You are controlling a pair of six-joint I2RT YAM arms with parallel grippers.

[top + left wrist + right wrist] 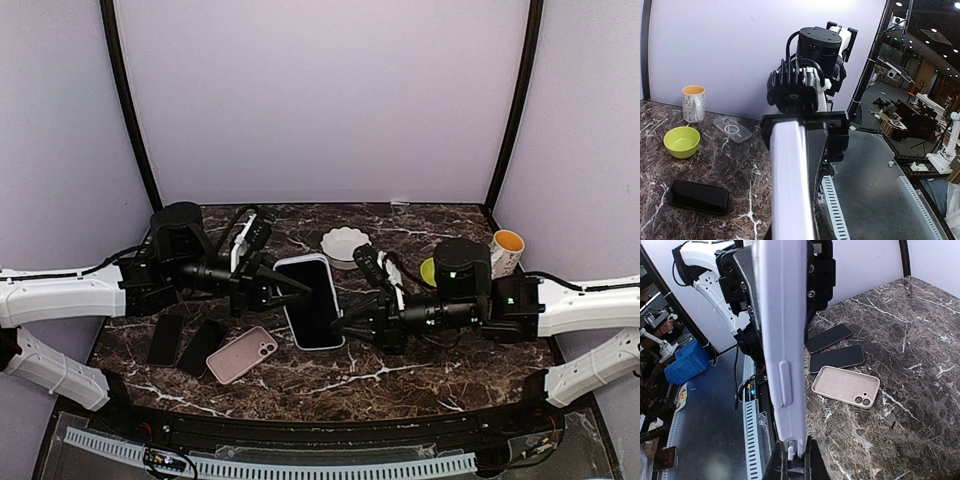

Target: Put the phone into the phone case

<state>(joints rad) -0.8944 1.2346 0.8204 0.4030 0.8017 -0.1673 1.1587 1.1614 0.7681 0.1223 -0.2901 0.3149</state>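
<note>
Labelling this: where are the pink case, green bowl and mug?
pink case (242,354), top view, its middle.
green bowl (681,141), left wrist view, its inside.
mug (692,106), left wrist view, its side.

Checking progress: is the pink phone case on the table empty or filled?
Empty. The pink phone case lies open side up on the table, bare lining and camera cutout showing, no phone inside.
</note>
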